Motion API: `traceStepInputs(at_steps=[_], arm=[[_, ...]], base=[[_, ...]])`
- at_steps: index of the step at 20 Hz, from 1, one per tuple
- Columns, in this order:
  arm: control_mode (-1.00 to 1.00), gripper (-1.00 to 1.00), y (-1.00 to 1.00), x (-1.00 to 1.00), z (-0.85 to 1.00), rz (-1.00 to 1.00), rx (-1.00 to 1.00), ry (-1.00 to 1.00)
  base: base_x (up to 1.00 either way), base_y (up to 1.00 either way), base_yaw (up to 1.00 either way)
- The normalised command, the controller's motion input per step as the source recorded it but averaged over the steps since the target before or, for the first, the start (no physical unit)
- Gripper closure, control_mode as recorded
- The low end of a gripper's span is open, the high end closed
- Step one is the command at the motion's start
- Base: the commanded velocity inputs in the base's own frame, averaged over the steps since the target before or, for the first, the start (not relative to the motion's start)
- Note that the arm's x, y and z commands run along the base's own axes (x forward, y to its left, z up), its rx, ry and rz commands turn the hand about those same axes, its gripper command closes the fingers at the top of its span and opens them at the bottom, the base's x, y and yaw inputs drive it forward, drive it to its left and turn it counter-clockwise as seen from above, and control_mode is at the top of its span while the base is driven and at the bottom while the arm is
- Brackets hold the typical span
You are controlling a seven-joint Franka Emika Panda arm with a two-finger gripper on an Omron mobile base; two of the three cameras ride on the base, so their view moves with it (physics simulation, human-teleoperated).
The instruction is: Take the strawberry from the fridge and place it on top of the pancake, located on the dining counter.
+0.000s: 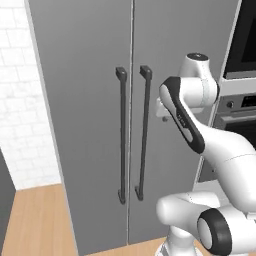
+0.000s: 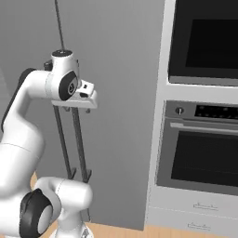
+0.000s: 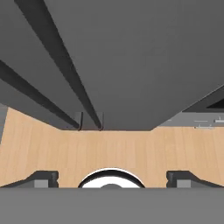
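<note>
The fridge (image 1: 85, 125) is a tall grey two-door cabinet with both doors shut, so the strawberry is hidden. Two dark bar handles (image 1: 122, 135) run down its middle seam. My gripper (image 2: 77, 109) hangs in front of the right door, a little right of the handles at their upper end, pointing down at the floor. In the hand view the gripper (image 3: 112, 178) is open, its fingertips (image 3: 43, 177) far apart with nothing between them, and the fridge (image 3: 144, 57) front and handle feet are above them. The pancake and the dining counter are out of view.
A built-in oven stack (image 2: 204, 153) with a dark upper unit (image 2: 204, 42) and white drawers (image 2: 195, 209) stands right of the fridge. A white brick wall (image 1: 20, 120) is on the left. Light wood floor (image 1: 35, 220) lies below.
</note>
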Motion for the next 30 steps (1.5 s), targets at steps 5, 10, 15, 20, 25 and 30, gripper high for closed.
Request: traceStepInputs(at_steps=[5,10,15,20,25,30], arm=[[1.00,-1.00,0.00,0.00,0.00,0.00,0.00,0.00],[1.00,-1.00,0.00,0.00,0.00,0.00,0.00,0.00],[1.00,-1.00,0.00,0.00,0.00,0.00,0.00,0.00],[1.00,-1.00,0.00,0.00,0.00,0.00,0.00,0.00],[1.00,-1.00,0.00,0.00,0.00,0.00,0.00,0.00],[-1.00,-1.00,-0.01,0.13,-0.10,0.00,0.00,-0.06]], base=[[0.01,0.53,0.00],[-0.13,0.20,0.00],[-0.27,0.18,0.00],[-0.52,0.11,0.00],[-0.35,0.10,0.00],[0.00,0.00,0.00]])
